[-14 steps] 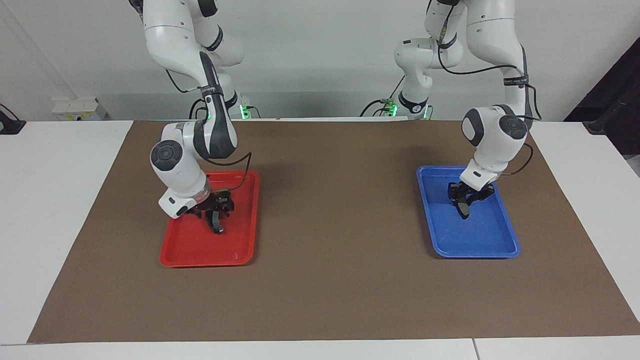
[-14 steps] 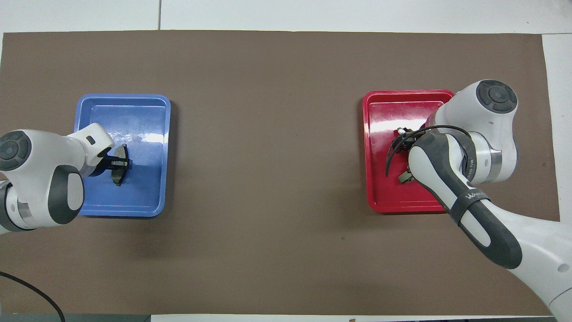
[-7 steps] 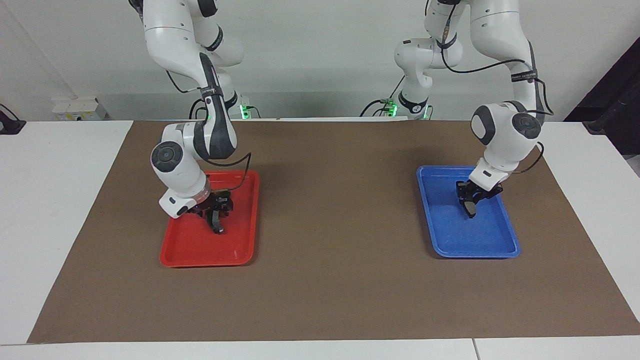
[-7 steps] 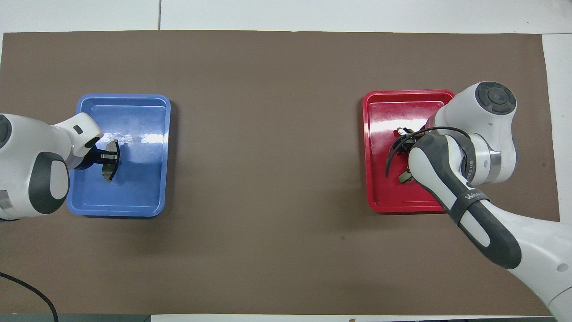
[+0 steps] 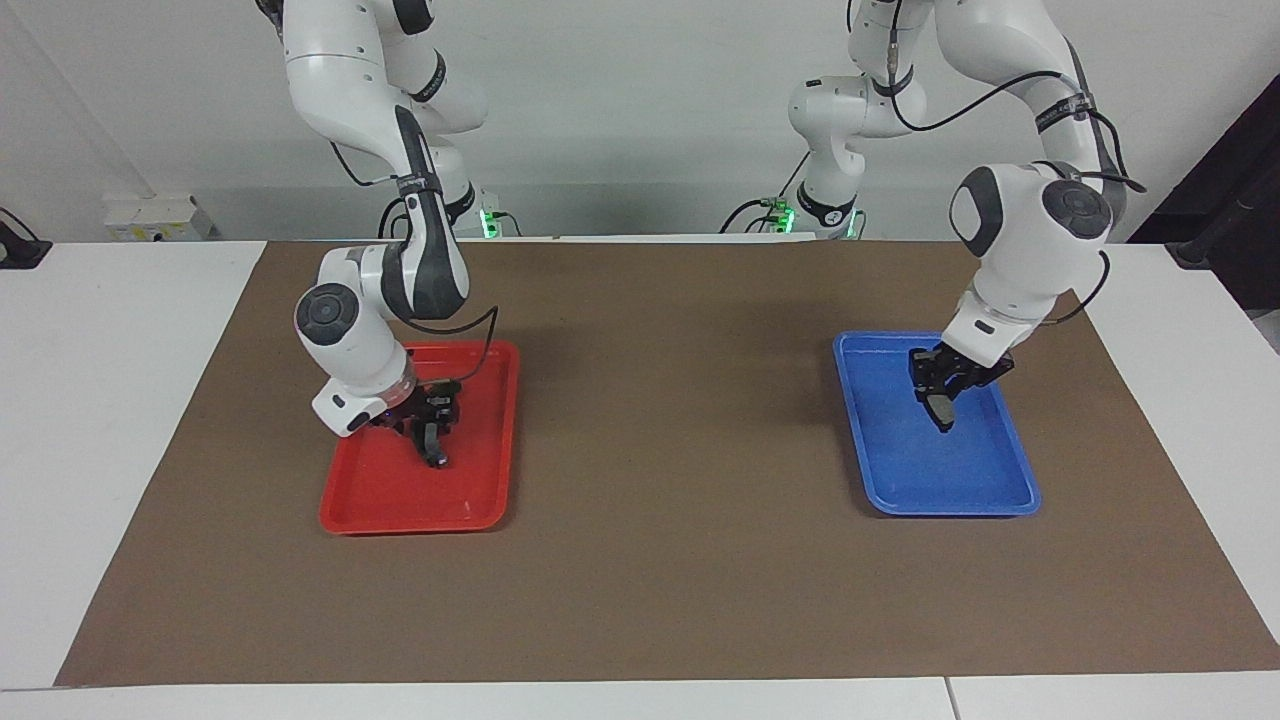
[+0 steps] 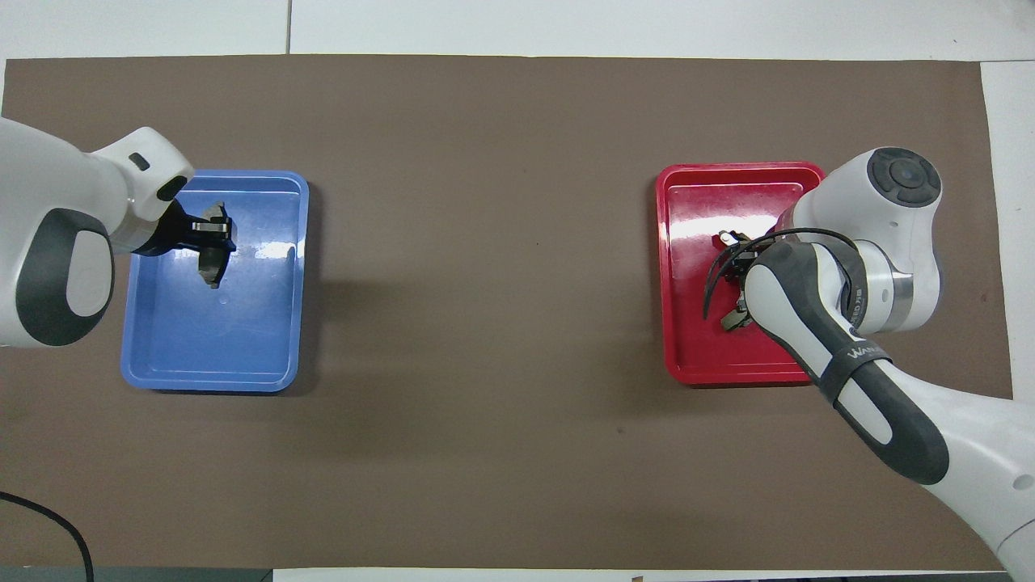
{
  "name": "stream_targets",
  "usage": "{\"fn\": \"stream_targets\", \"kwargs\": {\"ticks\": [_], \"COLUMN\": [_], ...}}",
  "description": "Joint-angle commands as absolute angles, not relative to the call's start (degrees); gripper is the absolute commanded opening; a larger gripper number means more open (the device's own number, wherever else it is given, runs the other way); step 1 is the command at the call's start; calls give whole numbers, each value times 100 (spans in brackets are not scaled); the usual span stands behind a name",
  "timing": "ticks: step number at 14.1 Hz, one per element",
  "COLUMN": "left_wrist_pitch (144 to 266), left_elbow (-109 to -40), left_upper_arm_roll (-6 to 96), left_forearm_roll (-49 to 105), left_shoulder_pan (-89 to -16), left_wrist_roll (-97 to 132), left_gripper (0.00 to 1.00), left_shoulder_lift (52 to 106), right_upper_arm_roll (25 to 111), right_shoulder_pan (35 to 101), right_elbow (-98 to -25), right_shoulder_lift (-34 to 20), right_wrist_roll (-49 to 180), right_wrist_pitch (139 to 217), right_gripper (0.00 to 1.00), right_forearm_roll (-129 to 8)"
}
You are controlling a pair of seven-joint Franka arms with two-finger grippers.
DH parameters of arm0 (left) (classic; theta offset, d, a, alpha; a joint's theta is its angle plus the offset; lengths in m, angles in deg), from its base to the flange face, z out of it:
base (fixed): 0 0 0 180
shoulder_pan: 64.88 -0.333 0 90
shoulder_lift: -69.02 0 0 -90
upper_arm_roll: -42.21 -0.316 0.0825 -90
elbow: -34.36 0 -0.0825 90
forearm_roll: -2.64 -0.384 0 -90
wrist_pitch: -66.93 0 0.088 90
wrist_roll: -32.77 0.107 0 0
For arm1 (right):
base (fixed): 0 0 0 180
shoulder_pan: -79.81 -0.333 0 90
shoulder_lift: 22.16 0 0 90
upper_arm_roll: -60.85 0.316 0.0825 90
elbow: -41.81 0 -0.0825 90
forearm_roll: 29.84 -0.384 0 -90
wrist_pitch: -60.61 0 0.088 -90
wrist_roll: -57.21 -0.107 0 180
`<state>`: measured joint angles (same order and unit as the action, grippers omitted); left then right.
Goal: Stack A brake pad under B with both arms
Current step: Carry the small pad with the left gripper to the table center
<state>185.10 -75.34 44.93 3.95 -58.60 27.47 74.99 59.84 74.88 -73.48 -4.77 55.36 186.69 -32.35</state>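
The A brake pad (image 5: 940, 406) (image 6: 214, 255), short and dark grey, hangs edge-down over the blue tray (image 5: 940, 505) (image 6: 210, 384). My left gripper (image 5: 944, 392) (image 6: 212, 233) is shut on it, clear of the tray floor. B lies in the red tray (image 5: 410, 522) (image 6: 728, 376), mostly hidden under my right hand; a greyish end (image 6: 732, 321) peeks out. My right gripper (image 5: 432, 442) is low in the red tray at B. It does not grip B yet.
A brown mat (image 5: 680, 560) covers the table, with the two trays far apart on it, one toward each arm's end. White table shows around the mat. A black cable (image 6: 48, 517) crosses the corner by the left arm's base.
My left gripper has risen over the blue tray with the A pad in it. My right hand has stayed low in the red tray, shifting only slightly.
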Motion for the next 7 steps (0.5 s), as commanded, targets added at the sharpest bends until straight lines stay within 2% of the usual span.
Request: {"fn": "stream_targets", "kwargs": {"ticks": [1, 3, 7], "left_wrist_pitch": [18163, 18005, 18083], "left_elbow": [-7103, -7067, -7059], "left_upper_arm_roll": [5132, 5756, 6785], "left_forearm_roll": [221, 202, 106], "left_shoulder_pan": [-5768, -5768, -5750], "left_wrist_roll": [1533, 749, -517], "left_gripper": [1, 1, 1], "left_shoulder_lift": [7588, 7588, 7701], "right_upper_arm_roll": [6023, 6023, 6023], "right_shoulder_pan": [7551, 7542, 7533], "right_elbow": [-7455, -7447, -7438], "right_shoulder_lift": [-582, -582, -582], "right_wrist_roll": [5659, 5659, 5659], "right_wrist_pitch": [18638, 18638, 18620], "right_gripper": [72, 72, 60], "right_forearm_roll": [-3222, -3222, -3222]}}
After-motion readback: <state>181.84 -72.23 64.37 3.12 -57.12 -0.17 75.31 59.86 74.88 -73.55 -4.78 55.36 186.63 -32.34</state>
